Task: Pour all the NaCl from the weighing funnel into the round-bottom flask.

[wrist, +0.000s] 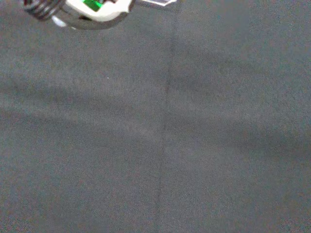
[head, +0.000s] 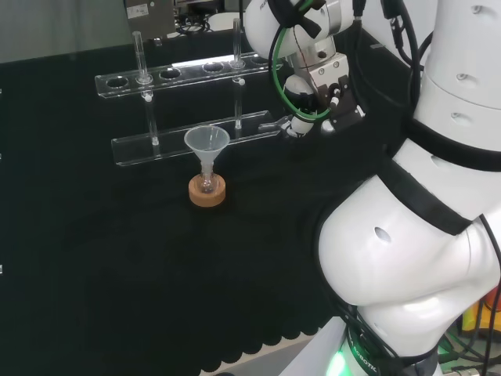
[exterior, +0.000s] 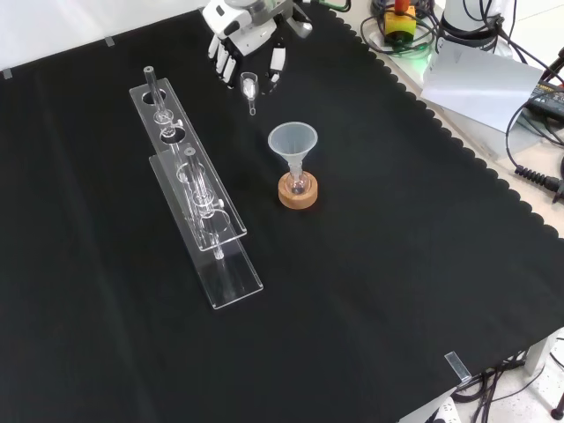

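So far nothing looks poured: the hand pinches the weighing funnel, near 11 o'clock of the flask, not yet tipped over its funnel.

In the front view we see the small clear weighing funnel at the far end, spout pointing near. The round-bottom flask, right of it and nearer, stands upright at mid-cloth.
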